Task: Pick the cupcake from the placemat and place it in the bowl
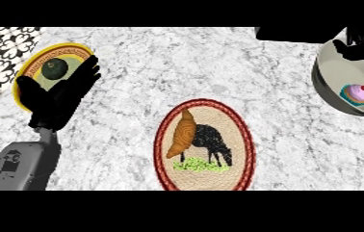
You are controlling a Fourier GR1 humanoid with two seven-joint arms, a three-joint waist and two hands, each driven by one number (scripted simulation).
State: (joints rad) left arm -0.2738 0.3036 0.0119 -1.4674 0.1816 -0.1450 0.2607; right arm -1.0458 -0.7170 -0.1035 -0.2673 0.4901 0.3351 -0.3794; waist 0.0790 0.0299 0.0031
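The counter (213,67) is grey-white marble, seen from steeply above.

Cupcake (354,93): pink-topped, lying inside the grey bowl (328,72) at the 3 o'clock edge of the view. It sits low in the bowl toward the bowl's 6 to 7 o'clock side, partly cut off by the frame edge.

Placemat (204,145): oval, woven, red-rimmed, with a dark animal figure on it; located at about 6 o'clock from the counter's centre. A croissant (183,135) lies on its left half, long axis running 12 to 6 o'clock. No cupcake is on the mat.

Right hand (350,47): a small dark shape at the bowl's 12 o'clock rim, at the 2 o'clock corner of the view. Most of it is out of frame, and whether its fingers are spread or curled cannot be told; it appears clear of the cupcake.

Left hand (60,94): at 9 o'clock, fingers straight and spread, holding nothing. Its grey forearm (28,163) enters from the 7 o'clock corner. The hand overlaps the lower right part of a yellow-rimmed plate (37,57).

Plate contents: a dark green round item (54,69), probably an avocado, near the plate's centre, just beside the hand's fingertips at their 10 o'clock.

A patterned black-and-white surface (16,45) shows at the 10 o'clock corner.
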